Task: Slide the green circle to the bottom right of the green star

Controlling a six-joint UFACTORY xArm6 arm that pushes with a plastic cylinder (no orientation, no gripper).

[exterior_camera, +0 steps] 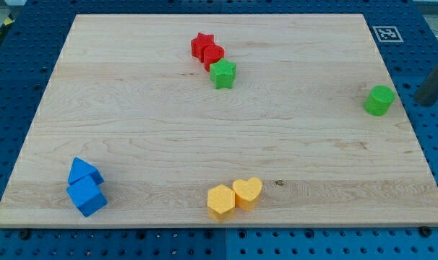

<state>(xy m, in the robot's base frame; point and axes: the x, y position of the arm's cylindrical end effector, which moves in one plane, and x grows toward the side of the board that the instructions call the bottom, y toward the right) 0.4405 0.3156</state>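
Note:
The green circle stands near the board's right edge. The green star lies in the upper middle, touching the red blocks above it at its left. My tip is at the view's right edge, just off the board, a short way to the right of the green circle and apart from it.
A red star and another red block sit at the upper middle. A blue pair lies at the bottom left. A yellow hexagon and yellow heart sit at the bottom middle. A marker tag is at the top right corner.

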